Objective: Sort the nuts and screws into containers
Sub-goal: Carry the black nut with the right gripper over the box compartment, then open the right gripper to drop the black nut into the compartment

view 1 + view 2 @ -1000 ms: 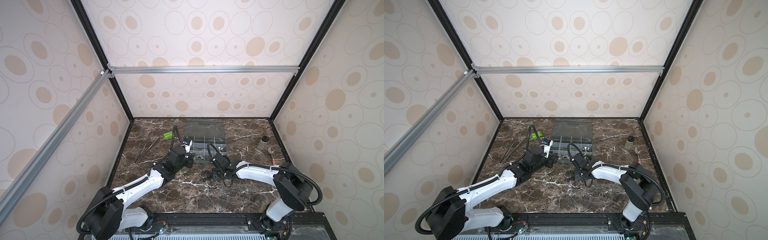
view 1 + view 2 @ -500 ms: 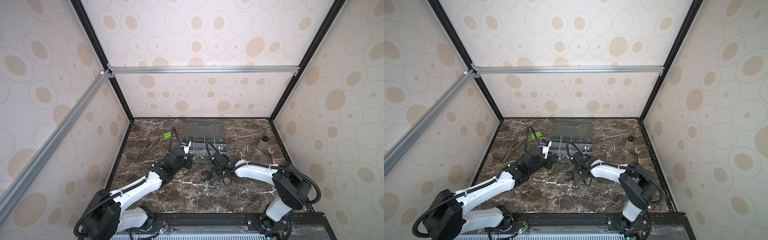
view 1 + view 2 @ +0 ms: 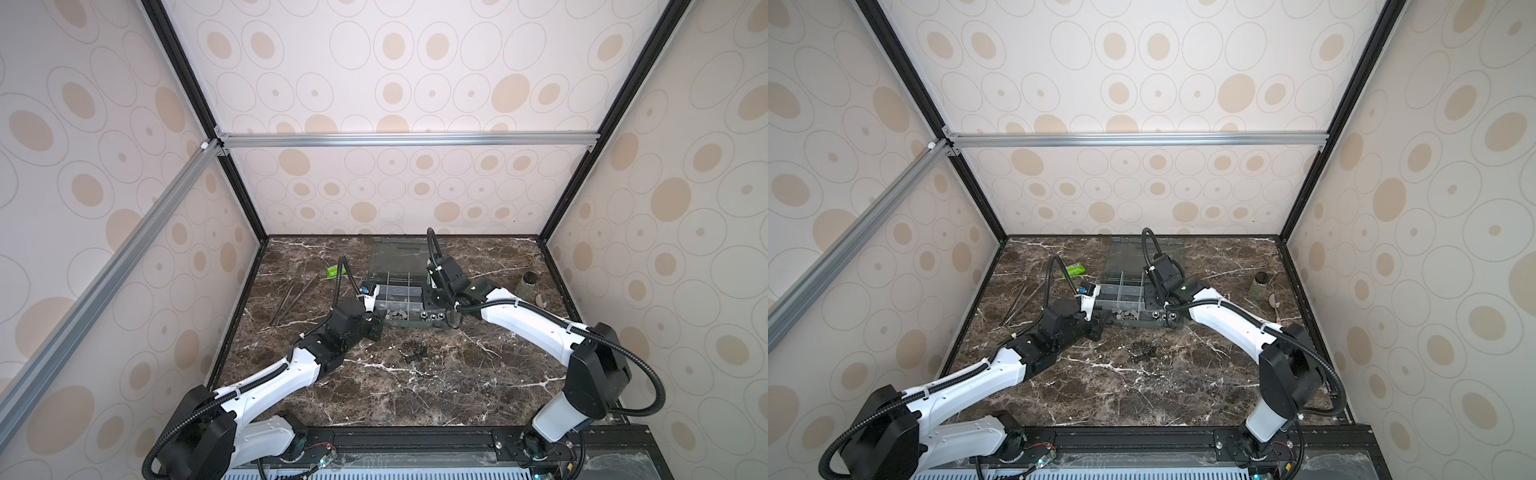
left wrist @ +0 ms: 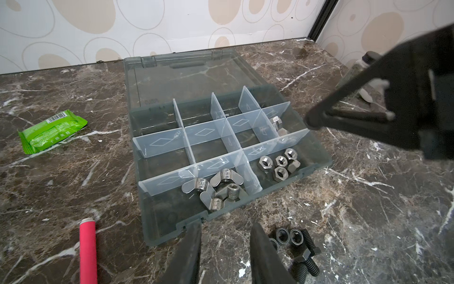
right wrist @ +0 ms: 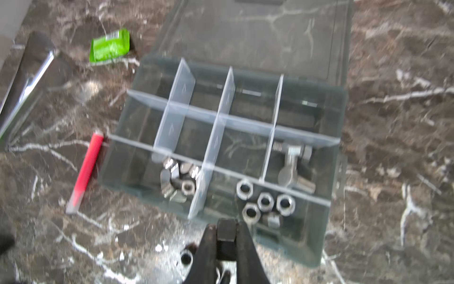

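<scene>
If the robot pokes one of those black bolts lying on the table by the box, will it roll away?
Probably only a little: the black bolt lies on its side on a round shaft, but its six-sided head should stop it soon. It looks like solid metal, so likely heavy for its size, and may slide on the smooth table.
</scene>
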You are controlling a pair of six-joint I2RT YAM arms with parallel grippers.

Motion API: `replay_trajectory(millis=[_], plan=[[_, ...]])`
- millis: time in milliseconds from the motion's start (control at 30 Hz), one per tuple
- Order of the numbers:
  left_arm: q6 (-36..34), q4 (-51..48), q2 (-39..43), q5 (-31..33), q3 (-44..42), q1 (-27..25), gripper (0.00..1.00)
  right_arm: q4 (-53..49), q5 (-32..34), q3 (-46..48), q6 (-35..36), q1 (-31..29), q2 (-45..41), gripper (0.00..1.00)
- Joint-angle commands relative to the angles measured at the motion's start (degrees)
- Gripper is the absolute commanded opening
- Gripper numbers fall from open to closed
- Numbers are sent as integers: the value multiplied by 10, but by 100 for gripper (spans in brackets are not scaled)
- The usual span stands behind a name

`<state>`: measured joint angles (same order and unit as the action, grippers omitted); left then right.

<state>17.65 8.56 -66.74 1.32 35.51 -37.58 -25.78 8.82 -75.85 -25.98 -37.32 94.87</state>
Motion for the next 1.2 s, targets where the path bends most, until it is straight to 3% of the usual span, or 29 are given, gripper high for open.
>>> replay_trajectory(millis=[0, 233, 433, 767, 1167], plan=[[19, 24, 13, -11, -7, 6, 34, 2, -20, -30, 13, 20, 56, 13], [29, 24, 23, -3, -17, 7, 34, -2, -25, -102, 21, 26, 145, 13], [34, 28, 24, -2, -23, 6, 34, -1, -27, -110, 17, 28, 172, 14], [32, 29, 15, -4, -18, 7, 35, -1, -30, -105, 15, 31, 176, 26], [32, 28, 5, -9, -18, 7, 35, 26, -33, -51, -10, 32, 135, 28]])
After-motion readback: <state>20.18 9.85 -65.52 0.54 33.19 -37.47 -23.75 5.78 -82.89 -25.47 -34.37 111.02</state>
